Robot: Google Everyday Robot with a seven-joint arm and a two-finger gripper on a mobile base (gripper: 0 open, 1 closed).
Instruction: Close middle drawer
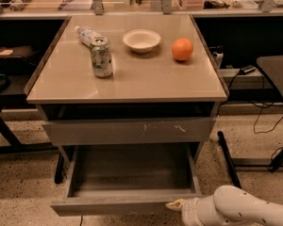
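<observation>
Low at the front of the bench (132, 81), the middle drawer (127, 173) stands pulled well out toward us. Its grey box interior is in plain sight and its plain front panel runs along the lower edge of view. Above it we note a taller grey drawer front (127, 132) with pale scratch marks, set back nearer the bench frame. A dark gap shows between that front and the bench top.

Claw (176, 205): at the bottom right, on the end of a white arm (245, 211) that enters from the right edge. Its pale yellowish tip sits against or just beside the right end of the middle drawer's front panel; we cannot tell whether it touches. We also cannot tell whether the claw is open or closed, as too little of it shows.

On the bench top, rear half:
- a drink can (101, 56), upright, at left
- a clear plastic bottle (87, 33), lying on its side just behind the can
- a shallow white bowl (141, 40) at centre
- an orange (182, 49) to the right of the bowl, apart from it

Speckled floor (23, 182) under the bench.
</observation>
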